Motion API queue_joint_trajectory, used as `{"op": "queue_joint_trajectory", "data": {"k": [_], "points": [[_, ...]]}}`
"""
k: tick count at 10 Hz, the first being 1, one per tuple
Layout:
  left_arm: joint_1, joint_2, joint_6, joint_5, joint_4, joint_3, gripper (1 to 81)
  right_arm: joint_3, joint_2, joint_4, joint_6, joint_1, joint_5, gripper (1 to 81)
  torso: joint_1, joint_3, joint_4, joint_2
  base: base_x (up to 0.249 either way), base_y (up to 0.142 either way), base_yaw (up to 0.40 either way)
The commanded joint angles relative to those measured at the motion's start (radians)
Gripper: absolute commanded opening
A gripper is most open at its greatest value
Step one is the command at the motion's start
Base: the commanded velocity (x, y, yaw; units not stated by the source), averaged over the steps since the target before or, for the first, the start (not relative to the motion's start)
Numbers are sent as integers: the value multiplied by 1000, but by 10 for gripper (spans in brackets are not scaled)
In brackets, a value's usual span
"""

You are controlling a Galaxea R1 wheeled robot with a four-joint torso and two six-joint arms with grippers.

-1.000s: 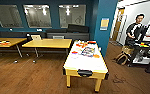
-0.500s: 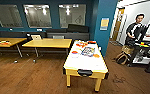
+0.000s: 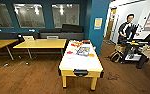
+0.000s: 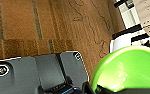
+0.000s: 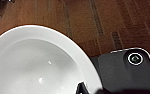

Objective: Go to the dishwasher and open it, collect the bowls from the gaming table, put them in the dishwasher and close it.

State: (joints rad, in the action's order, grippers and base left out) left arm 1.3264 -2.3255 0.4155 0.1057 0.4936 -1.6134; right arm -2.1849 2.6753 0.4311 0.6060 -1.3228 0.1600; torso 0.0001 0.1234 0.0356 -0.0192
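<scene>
The yellow gaming table [image 3: 81, 65] stands ahead in the middle of the head view. Its white top carries colourful graphics and a few small blurred items. A bright green bowl [image 4: 131, 67] sits large in the left wrist view, with my left gripper [image 4: 91, 88] shut on its rim above the wooden floor. In the right wrist view, my right gripper [image 5: 82, 90] is shut on the rim of a white bowl [image 5: 36, 65]. The dishwasher is out of view.
A yellow desk [image 3: 41, 43] and a second desk [image 3: 1, 43] stand left of the gaming table against a dark blue wall with windows. A person [image 3: 127, 32] with a control rig stands at the right, with a bag [image 3: 115, 56] on the floor nearby. Wooden floor [image 3: 28, 77] lies open at front left.
The whole head view has shifted slightly, so the gaming table sits a touch further left. Nothing else has visibly changed.
</scene>
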Motion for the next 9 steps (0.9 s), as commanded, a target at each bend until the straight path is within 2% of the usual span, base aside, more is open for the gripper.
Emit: {"op": "queue_joint_trajectory", "data": {"k": [1,4,7,9], "points": [[-65,26,-7,-12,17,26,10,16,-15,20,-2,59,-20,10,0,0,0,0,0,0,-335],[-65,9,-3,-17,11,-2,10,25,-18,20,-2,59,-36,10,0,0,0,0,0,0,-337],[-54,-12,0,-20,13,-59,10,33,19,18,0,52,-36,10,0,0,0,0,0,0,-339],[-40,-32,-4,-15,16,-118,10,-11,56,17,1,42,-30,10,0,0,0,0,0,0,-339]]}}
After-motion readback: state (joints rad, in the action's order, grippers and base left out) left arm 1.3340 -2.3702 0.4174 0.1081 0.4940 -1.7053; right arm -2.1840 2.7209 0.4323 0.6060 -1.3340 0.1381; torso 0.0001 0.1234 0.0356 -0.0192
